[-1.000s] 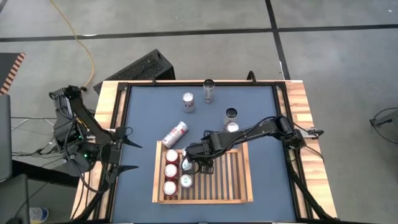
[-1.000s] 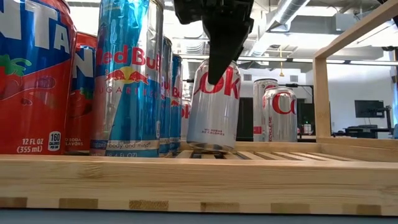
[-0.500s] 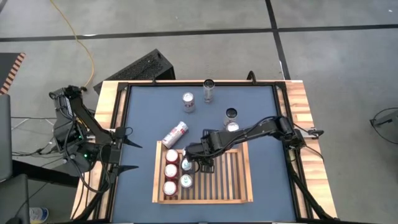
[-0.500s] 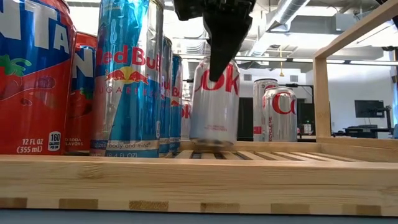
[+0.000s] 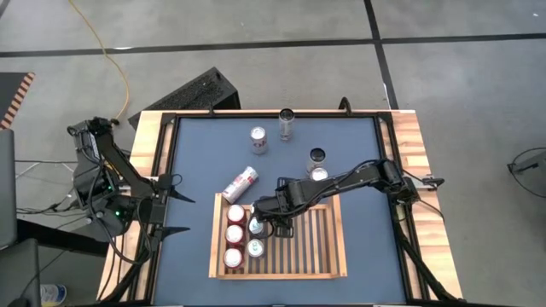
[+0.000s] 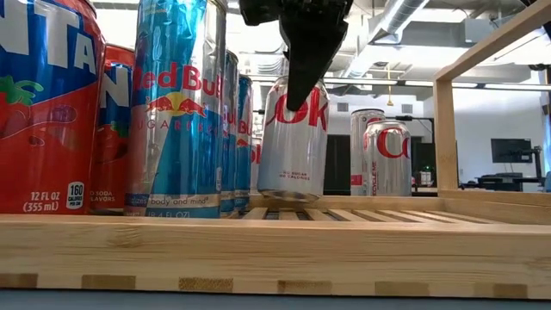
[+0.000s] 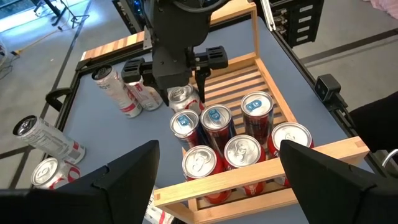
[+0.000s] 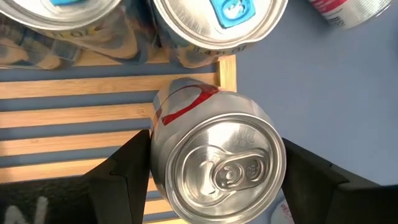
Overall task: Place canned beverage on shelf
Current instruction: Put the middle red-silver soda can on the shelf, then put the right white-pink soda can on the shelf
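Right tool (image 5: 271, 213) clenched on Coke can (image 6: 294, 142), held just above shelf (image 6: 258, 245) slats. Six cans already placed; four remain on counter (image 5: 358, 162). Left tool (image 5: 175, 205) idle, released.

A silver can with red lettering (image 6: 294, 138) sits between the black right gripper's (image 6: 301, 86) fingers, above pale slatted wood of the shelf (image 6: 258, 237); beside it stand blue-and-silver cans (image 6: 176, 112) and red ones (image 6: 43, 112).
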Motion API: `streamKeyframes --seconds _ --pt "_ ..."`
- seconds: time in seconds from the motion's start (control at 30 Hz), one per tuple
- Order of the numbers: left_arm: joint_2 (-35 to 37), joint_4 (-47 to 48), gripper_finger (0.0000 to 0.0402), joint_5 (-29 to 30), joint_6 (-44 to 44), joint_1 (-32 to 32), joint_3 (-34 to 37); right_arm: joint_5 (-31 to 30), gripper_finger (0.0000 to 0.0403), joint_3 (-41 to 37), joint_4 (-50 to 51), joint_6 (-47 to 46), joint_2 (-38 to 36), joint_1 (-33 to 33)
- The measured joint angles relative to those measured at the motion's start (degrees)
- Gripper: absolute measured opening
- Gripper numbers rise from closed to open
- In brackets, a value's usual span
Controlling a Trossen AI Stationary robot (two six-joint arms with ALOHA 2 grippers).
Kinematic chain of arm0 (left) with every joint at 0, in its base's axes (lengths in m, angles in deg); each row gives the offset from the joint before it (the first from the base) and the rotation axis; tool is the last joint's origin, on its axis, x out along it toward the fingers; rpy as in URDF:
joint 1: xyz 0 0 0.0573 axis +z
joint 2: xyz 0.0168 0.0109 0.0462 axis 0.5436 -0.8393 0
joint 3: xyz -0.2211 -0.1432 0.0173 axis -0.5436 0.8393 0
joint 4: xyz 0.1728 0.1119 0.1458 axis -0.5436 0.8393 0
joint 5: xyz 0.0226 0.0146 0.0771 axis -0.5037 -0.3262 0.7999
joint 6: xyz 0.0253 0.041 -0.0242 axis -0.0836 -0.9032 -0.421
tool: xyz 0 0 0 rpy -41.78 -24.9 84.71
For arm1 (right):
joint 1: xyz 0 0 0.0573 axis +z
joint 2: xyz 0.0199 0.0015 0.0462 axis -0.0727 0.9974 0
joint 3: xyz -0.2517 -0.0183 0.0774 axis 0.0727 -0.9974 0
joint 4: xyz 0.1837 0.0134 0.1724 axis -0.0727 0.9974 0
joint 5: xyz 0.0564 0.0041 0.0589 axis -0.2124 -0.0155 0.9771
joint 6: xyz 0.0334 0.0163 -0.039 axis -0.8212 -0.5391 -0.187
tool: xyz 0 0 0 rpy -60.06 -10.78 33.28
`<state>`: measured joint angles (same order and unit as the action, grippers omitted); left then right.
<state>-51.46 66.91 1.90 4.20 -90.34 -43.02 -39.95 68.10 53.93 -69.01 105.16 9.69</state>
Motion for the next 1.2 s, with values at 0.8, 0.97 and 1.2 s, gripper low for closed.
streamKeyframes --seconds 0.8,0.97,1.2 --pt "0.0 0.0 0.032 0.0 0.0 0.0 0.0 -0.6 0.0312 0.1 0.0 1.4 0.0 0.7" --pt "0.0 0.0 0.032 0.0 0.0 0.0 0.0 -0.4 0.0315 0.2 -0.4 1.4 0.0 0.7" --pt "0.0 0.0 0.032 0.0 0.0 0.0 0.0 0.9 0.0315 1.2 -3.4 1.3 0.0 0.7"
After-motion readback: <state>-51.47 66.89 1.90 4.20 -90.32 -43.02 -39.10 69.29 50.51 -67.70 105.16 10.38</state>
